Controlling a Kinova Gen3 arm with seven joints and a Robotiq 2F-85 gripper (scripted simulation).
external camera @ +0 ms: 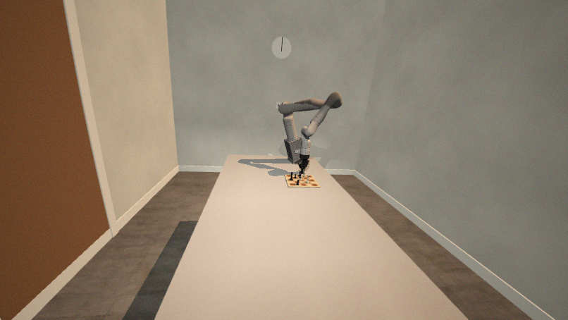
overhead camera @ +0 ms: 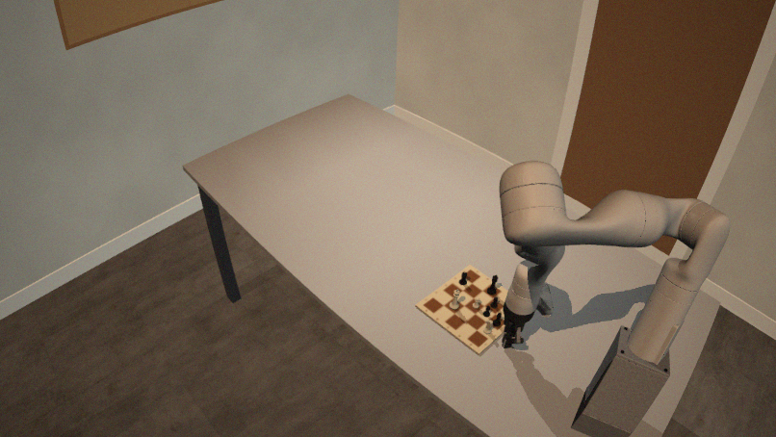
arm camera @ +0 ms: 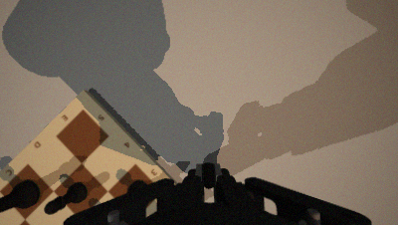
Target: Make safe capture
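Because the next move turns on where the jaws point(overhead camera: 511, 340) point(external camera: 302, 170) stand against the chessboard point(overhead camera: 479, 353) point(external camera: 304, 187) point(arm camera: 37, 144), the gap between the two matters most: the tips are low over the counter point(overhead camera: 352, 217) point(external camera: 278, 258) point(arm camera: 284, 60), just outside the board's numbered edge. From the wrist, the board spreads to the left of the jaws and below, the digit 3 being the nearest mark I can read.

The jaws are pressed nearly together, with what looks like a slim dark piece point(arm camera: 209, 181) pinched between the pads. I take it to be the captured one, brought off for standing on the counter. Its long axis seems to run down with the fingers, but its base is hidden, so I cannot tell whether it touches down.

The top view alone separates the men near the jaws: a white piece point(overhead camera: 488, 326) and a black piece point(overhead camera: 497, 319) stand close by on the board. The exterior view runs these together in front of the fingers, though it shows how low the tips sit. The wrist view best shows the strip between tips and edge.

Letting go calls for level contact first, then a small, even spread and a straight lift; a sideways drift toward the board could knock its nearest men.
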